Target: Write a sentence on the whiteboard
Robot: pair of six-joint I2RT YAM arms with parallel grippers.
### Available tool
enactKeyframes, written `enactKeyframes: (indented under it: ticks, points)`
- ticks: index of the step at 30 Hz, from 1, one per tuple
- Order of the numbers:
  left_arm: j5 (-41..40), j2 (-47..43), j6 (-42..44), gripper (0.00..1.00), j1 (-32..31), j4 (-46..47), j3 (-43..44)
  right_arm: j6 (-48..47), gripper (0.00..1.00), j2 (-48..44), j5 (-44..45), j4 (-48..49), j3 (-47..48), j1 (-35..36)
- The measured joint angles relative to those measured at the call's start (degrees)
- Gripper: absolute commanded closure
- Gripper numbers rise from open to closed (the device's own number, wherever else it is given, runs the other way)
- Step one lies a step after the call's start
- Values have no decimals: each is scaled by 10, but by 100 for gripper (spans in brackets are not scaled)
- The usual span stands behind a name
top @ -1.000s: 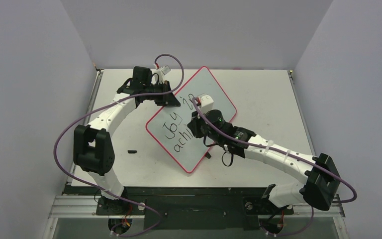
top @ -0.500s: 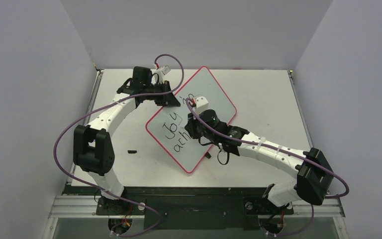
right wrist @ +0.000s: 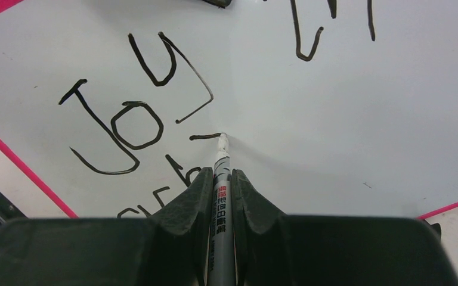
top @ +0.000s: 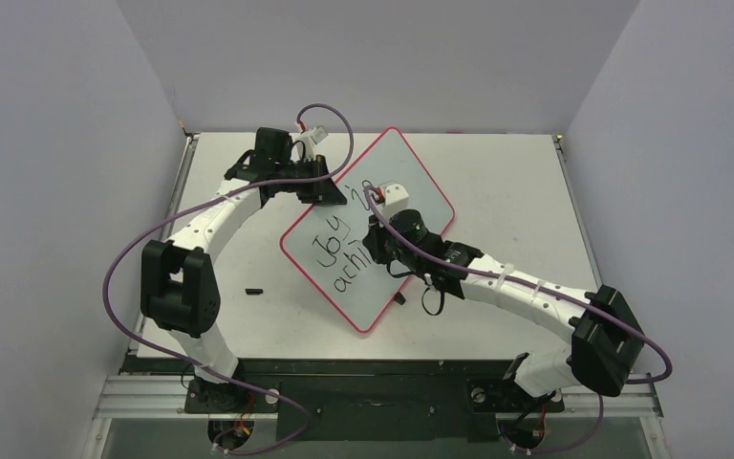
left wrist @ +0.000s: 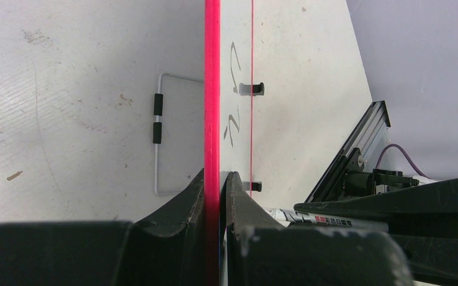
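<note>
The whiteboard point(top: 411, 182), pale with a red rim, stands tilted on the table. My left gripper point(top: 330, 191) is shut on its red rim point(left wrist: 213, 89) at the upper left edge, one finger on each side point(left wrist: 216, 179). My right gripper point(top: 382, 244) is shut on a grey marker point(right wrist: 221, 179). The marker's tip touches the board at the end of a short stroke, below and right of "Joy" point(right wrist: 125, 119). The sentence point(top: 336, 251) shows "Joy" and "achi" in the top view; the right arm hides what lies beyond. "in" point(right wrist: 310, 30) shows at the top of the right wrist view.
A small black cap point(top: 254, 289) lies on the table left of the board. A wire stand point(left wrist: 158, 119) with black sleeves sits behind the board. Grey walls close the table at left, back and right.
My right gripper with the marker shifted left along the board, then back right and slightly down. The left arm and the board have not moved.
</note>
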Motion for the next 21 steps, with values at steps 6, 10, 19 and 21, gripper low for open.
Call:
enactKeyframes:
  ticks: [6, 10, 19, 21]
  points:
    - [0, -1, 0, 100, -1, 0, 0, -1, 100, -20, 3, -20, 0, -3]
    - [0, -2, 0, 100, -1, 0, 0, -2, 100, -53, 3, -22, 0, -3]
    - [0, -2, 0, 100, -2, 0, 0, -2, 100, -68, 2, -22, -17, -12]
    - [0, -2, 0, 100, -2, 0, 0, -2, 100, -64, 2, -22, -19, -12]
